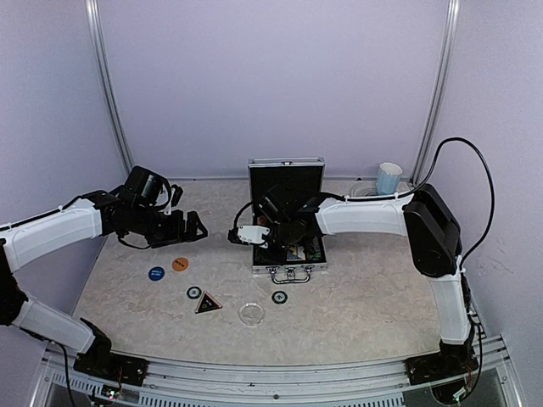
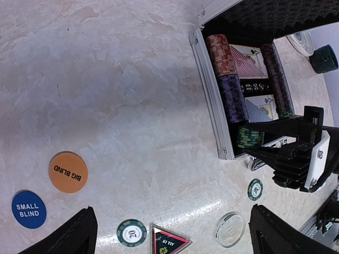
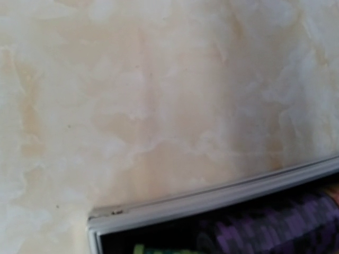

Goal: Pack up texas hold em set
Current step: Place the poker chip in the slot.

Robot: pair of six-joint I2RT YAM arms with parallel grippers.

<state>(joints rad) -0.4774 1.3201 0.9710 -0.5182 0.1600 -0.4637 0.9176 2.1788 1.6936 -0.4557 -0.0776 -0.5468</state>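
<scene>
Clear disc point(image 1: 251, 314) lies nearest, on the surface point(image 1: 365, 288) beside the black triangle point(image 1: 208, 303). Behind them the silver briefcase point(image 1: 286, 178) stands open, chip rows point(image 2: 231, 87) inside. My left pincer point(image 1: 198, 229) hovers wide and empty. My right pincer point(image 1: 236, 236) hangs at the briefcase's left edge; its spread I cannot tell.

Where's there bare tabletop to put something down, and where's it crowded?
Widest bare patch: right of the briefcase, out to the right arm and forward of the light-blue mug. Another: left of the briefcase, toward the back-left corner. Crowded: front-left, with the blue disc, orange disc, black triangle, clear disc and green chips.
</scene>
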